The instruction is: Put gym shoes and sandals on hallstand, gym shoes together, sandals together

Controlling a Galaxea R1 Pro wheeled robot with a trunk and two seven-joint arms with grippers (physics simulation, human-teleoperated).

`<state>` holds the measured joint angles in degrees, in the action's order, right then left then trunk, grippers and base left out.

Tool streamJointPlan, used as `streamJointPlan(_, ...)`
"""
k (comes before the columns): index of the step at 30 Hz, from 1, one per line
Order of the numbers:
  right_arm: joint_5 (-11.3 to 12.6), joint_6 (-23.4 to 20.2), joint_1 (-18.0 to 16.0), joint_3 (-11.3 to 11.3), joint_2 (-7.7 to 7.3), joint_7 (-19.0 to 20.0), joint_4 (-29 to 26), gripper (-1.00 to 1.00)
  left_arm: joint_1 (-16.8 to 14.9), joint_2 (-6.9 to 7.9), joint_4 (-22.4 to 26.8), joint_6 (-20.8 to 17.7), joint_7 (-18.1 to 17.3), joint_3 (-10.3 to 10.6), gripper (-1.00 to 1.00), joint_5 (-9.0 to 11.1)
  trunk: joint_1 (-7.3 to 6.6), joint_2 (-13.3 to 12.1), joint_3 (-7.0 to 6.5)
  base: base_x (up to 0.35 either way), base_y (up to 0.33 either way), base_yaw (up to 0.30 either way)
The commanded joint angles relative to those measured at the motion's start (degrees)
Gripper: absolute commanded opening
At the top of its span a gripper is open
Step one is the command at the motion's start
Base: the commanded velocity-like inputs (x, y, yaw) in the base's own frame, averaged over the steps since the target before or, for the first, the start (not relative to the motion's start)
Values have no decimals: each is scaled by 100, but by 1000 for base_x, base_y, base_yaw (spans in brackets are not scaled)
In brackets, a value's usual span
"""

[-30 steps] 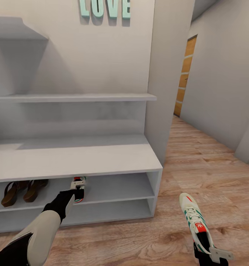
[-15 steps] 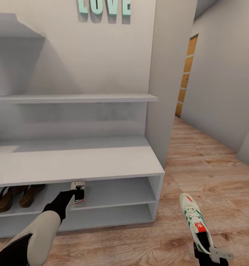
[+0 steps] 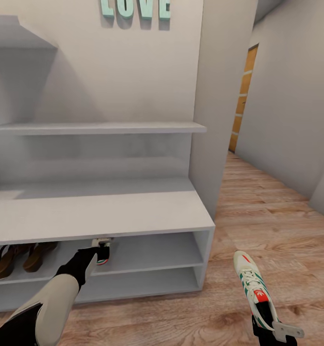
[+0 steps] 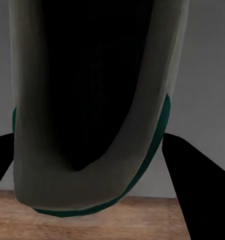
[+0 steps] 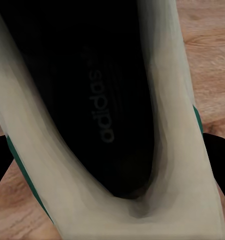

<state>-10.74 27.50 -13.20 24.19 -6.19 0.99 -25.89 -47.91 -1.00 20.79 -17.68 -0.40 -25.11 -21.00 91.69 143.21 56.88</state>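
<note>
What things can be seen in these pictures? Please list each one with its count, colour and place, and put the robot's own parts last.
Sandals: two, dark brown, upper open shelf of hallstand, left side.
Gym shoes: two, white with green stripes; one held at the upper shelf, one held above the floor.
Hallstand: one, light grey, against the wall.
Letters: mint green, on the wall.
Corridor floor: light brown wood planks.
Door: one, orange-brown, far down the corridor.
Left gripper: fingers shut on a gym shoe.
Right gripper: fingers shut on the other gym shoe.
</note>
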Motion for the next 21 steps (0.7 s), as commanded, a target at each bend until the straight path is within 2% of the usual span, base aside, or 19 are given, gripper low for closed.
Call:
streamJointPlan(1, -60, 22, -5, 42, 4, 9, 5, -100, -8, -6, 22, -8, -3, -20, -100, -18, -1, 3, 4, 44, 0, 0)
streamJointPlan(18, -60, 20, -5, 42, 4, 10, 5, -100, -8, -6, 24, -8, -3, -20, -100, -18, -1, 3, 4, 8, 0, 0)
streamJointPlan(21, -60, 22, -5, 42, 4, 7, 5, -100, -8, -6, 23, -8, -3, -20, -100, -18, -1, 3, 4, 131, 0, 0)
